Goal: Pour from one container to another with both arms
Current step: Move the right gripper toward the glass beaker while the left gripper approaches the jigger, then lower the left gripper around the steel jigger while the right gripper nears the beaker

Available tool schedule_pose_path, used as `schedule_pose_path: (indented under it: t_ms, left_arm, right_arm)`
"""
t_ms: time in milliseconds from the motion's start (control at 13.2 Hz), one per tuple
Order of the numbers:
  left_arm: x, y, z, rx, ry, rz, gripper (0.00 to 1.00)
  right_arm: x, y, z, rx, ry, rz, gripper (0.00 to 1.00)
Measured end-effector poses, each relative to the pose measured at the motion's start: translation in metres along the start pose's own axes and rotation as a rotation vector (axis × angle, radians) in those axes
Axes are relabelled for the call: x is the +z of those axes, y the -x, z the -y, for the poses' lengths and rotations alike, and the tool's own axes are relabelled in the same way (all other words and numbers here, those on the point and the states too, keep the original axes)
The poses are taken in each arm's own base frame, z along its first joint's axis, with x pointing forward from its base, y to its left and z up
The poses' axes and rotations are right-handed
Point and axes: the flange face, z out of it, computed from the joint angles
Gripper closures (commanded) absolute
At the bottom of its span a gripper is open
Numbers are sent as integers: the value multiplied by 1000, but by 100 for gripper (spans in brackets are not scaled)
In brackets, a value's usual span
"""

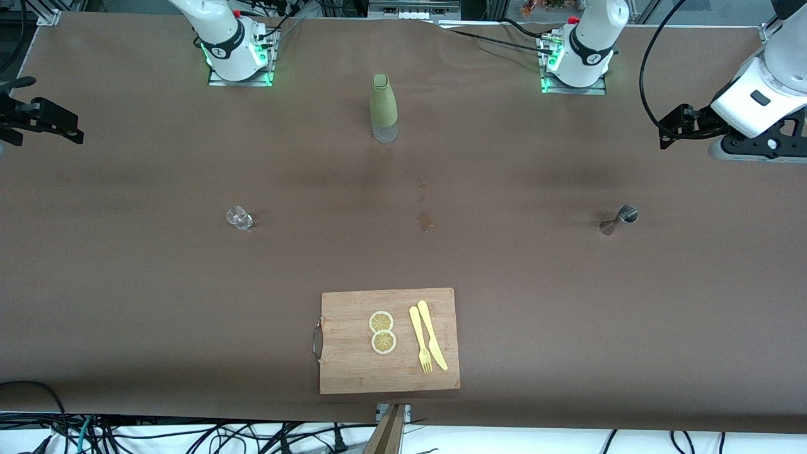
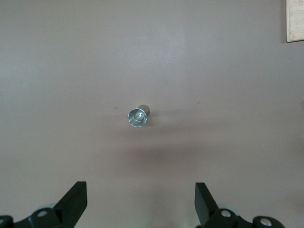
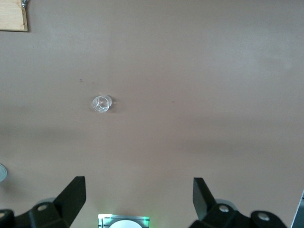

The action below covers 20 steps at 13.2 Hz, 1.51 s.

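Brown table (image 1: 126, 284): the tumbler (image 1: 239, 217) stands toward the right arm's end, the jigger (image 1: 621, 217) toward the left arm's. Right gripper (image 3: 137, 199) and left gripper (image 2: 140, 202) are held high, spread, empty. Either small vessel could be tipped by an off-centre grasp.

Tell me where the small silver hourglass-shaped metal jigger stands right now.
The small silver hourglass-shaped metal jigger stands upright on the brown table toward the left arm's end, farther from the front camera than the wooden cutting board, with nothing touching it.

No readable text, label, brand or number shows anywhere — only small dark marks on the arm bases, too small to tell
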Motion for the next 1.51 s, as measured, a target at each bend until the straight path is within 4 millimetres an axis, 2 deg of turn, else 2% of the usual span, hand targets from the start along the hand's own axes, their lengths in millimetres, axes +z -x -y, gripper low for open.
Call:
schedule_pose_path:
  t_ms: [151, 378, 605, 832, 1059, 1285, 1512]
  left_arm:
    - [0, 1, 19, 59, 4, 0, 0]
    - [4, 7, 75, 179, 19, 2, 0]
    - [20, 8, 122, 305, 20, -31, 0]
    - [61, 1, 149, 431, 42, -71, 0]
    - [109, -1, 177, 548, 120, -131, 0]
    - [153, -1, 193, 624, 218, -200, 0]
    - [210, 0, 209, 737, 320, -307, 0]
  right_arm:
    - [0, 0, 0, 0, 0, 0, 0]
    - [0, 0, 0, 0, 0, 0, 0]
    - [1, -1, 0, 0, 0, 2, 0]
    - [3, -2, 0, 0, -1, 6, 0]
    - [21, -15, 8, -16, -4, 39, 0]
    - [40, -31, 34, -63, -2, 66, 0]
    - [53, -39, 61, -111, 3, 92, 0]
